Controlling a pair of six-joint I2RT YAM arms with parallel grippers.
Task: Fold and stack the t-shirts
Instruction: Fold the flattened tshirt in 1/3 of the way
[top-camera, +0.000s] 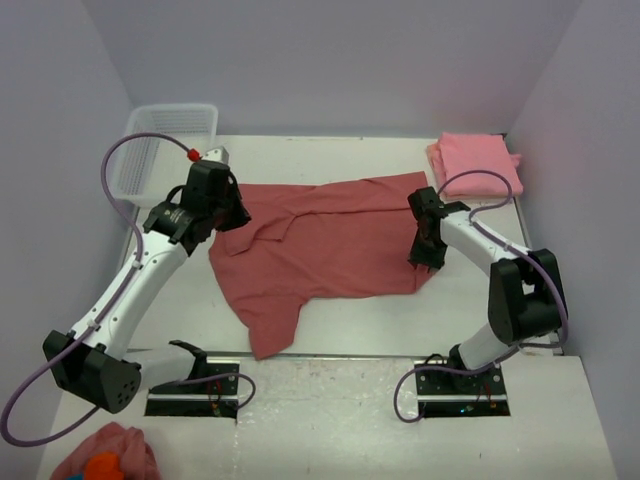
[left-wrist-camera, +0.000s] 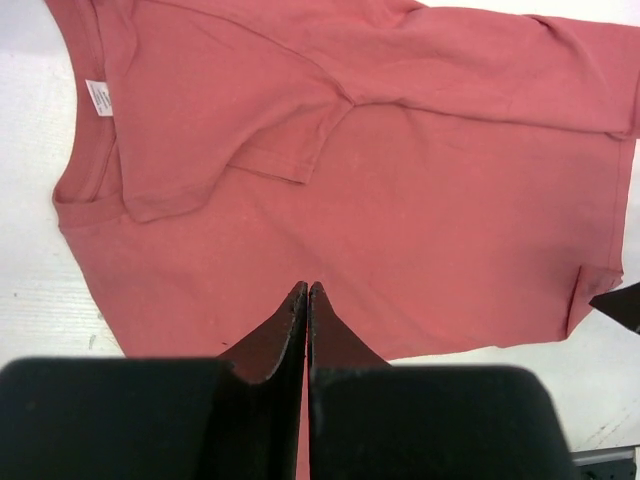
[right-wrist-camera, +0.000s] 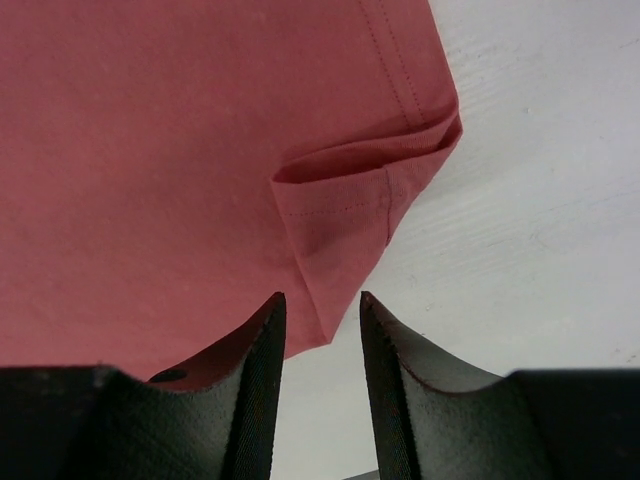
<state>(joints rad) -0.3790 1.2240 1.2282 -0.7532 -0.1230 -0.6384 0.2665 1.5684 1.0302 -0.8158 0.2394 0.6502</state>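
Observation:
A rose-red t-shirt (top-camera: 320, 250) lies spread across the middle of the table, one sleeve folded over its body (left-wrist-camera: 250, 130) and a white label (left-wrist-camera: 98, 97) at the collar. A lighter pink t-shirt (top-camera: 475, 162) lies folded at the back right. My left gripper (top-camera: 222, 212) hovers over the spread shirt's left edge; in the left wrist view the left gripper (left-wrist-camera: 307, 288) is shut, and the cloth below lies flat. My right gripper (top-camera: 425, 252) sits at the shirt's right edge. It (right-wrist-camera: 322, 297) stands open, straddling a doubled-over hem corner (right-wrist-camera: 340, 230).
A white mesh basket (top-camera: 165, 150) stands at the back left corner. A pink cloth lump with an orange patch (top-camera: 105, 458) lies at the near left, below the arm bases. Bare white table (right-wrist-camera: 540, 200) shows right of the shirt. Walls close in the sides.

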